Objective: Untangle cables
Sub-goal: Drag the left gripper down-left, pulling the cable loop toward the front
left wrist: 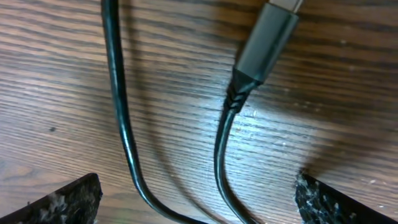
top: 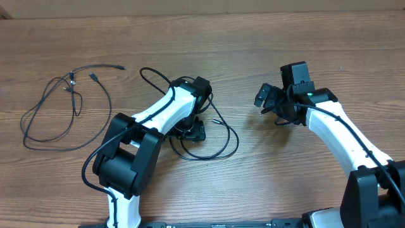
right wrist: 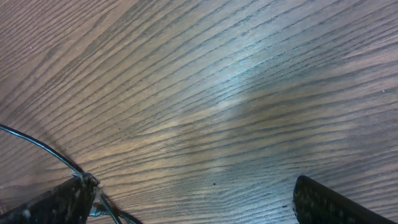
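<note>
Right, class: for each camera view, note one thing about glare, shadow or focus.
Overhead: even light, sharp focus, soft shadows on the table. Left wrist: bright glare patch on the wood beside the cable, whose plug looks soft. Right wrist: pale sheen across the grain; the dark fingertips at the bottom edge are blurred.

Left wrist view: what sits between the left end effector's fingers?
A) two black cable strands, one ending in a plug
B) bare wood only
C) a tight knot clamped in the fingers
A: two black cable strands lie loose on the table between the fingers of the wide-open left end effector, and one of them ends in a plug.
</note>
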